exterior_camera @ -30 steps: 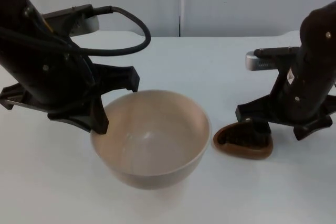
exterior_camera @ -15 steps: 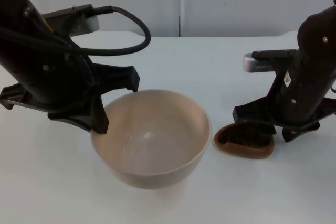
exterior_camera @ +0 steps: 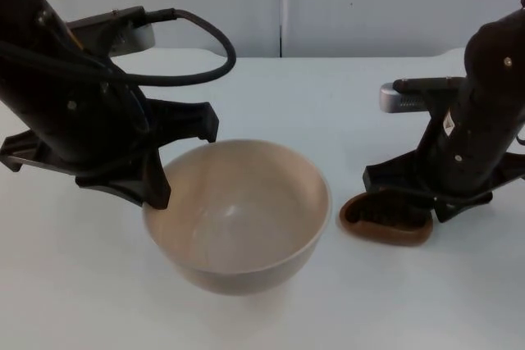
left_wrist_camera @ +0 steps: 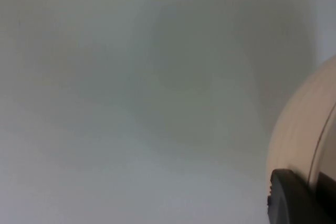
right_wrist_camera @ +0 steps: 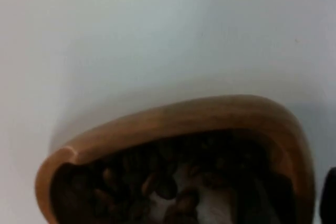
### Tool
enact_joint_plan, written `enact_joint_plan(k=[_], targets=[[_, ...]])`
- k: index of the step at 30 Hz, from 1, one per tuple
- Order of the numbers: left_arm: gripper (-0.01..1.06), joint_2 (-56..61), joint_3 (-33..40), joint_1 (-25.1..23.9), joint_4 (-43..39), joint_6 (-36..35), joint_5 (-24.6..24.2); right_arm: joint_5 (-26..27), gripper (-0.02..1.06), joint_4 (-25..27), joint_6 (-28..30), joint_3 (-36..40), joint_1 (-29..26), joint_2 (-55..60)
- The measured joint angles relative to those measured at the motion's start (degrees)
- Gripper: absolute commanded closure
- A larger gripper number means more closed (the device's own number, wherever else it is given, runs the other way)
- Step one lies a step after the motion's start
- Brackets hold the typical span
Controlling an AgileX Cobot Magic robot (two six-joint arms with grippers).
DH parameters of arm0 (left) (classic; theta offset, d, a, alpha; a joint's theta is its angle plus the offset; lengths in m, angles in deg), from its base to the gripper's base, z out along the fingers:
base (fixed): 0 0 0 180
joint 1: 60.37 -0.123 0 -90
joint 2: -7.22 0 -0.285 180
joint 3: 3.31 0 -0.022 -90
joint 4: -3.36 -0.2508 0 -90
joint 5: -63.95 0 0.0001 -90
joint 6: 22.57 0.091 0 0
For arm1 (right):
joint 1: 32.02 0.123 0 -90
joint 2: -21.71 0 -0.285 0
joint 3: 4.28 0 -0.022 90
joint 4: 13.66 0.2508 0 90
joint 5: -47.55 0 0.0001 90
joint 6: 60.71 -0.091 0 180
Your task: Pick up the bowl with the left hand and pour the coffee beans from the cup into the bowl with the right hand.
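Left gripper (exterior_camera: 182, 163) clamped on the near-left rim of the beige bowl (exterior_camera: 238, 215), one finger (left_wrist_camera: 299, 198) outside its wall. Right gripper (exterior_camera: 402, 194) down at the brown wooden cup (exterior_camera: 385, 223) of coffee beans (right_wrist_camera: 163, 187), just right of the bowl; finger state there cannot be told. White table (exterior_camera: 312, 96) beneath.

Plain beige bowl (exterior_camera: 238, 215), paler cream inside, no pattern. Warm brown wooden cup (exterior_camera: 385, 223) with a lighter rim, holding dark brown coffee beans (right_wrist_camera: 163, 187). Matte black left gripper (exterior_camera: 176, 165) and right gripper (exterior_camera: 410, 194). White table top (exterior_camera: 328, 96), unmarked; pale grey partition wall (exterior_camera: 369, 6) along its far edge.
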Motion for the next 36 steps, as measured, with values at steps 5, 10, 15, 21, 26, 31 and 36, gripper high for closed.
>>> enact_joint_plan(k=[5,10,15,21,26,31,36], targets=[[1.05,0.0,0.0,0.0,0.0,0.0,0.0,0.1,0.96,0.0,-0.2,0.0,0.0,0.1],[1.05,0.0,0.0,0.0,0.0,0.0,0.0,0.1,1.05,0.0,-0.3,0.0,0.0,0.1],[1.05,0.0,0.0,0.0,0.0,0.0,0.1,-0.3,1.05,0.0,-0.4,0.0,0.0,-0.2],[1.05,0.0,0.0,0.0,0.0,0.0,0.3,-3.4,1.05,0.0,-0.4,0.0,0.0,-3.7],[1.05,0.0,0.0,0.0,0.0,0.0,0.5,-5.9,1.05,-0.5,0.2,0.0,0.0,-9.0],[1.05,0.0,0.0,0.0,0.0,0.0,0.6,-8.1,1.05,-0.5,0.7,0.0,0.0,-14.7],[1.05,0.0,0.0,0.0,0.0,0.0,0.8,-12.9,1.05,-0.5,2.4,-0.2,0.0,-21.6]])
